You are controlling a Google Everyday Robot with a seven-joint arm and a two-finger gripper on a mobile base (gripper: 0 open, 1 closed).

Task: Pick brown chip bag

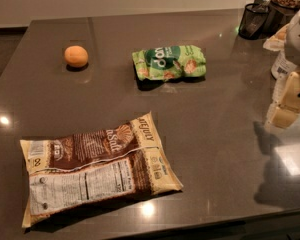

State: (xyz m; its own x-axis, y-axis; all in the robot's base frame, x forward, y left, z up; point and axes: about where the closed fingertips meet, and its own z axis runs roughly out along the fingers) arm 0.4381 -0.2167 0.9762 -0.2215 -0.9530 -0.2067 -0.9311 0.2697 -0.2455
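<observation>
- Nearest to where I stand lies the brown chip bag (97,166), flat on the dark tabletop (225,134) toward its front left, with the white label panel facing up.
- Lying flat like that, it offers no raised side, so I judge a grasp must come down from above or pinch a crinkled edge.
- Farther back sit a green snack bag (170,62) near the middle and an orange fruit (76,56) off to the side. Both are well apart from the brown bag, so nothing crowds it.
- At the far right corner stands a black mesh cup (252,20).
- At the right edge of the view hangs the tool (290,101), above the tabletop; it looks like cream blocks under a white arm. I cannot tell whether it is released or clenched, but the bag is not in it.
- From the tool, the brown bag lies well apart, across bare tabletop and nearer the front, so I'd say the reach is not yet begun.
</observation>
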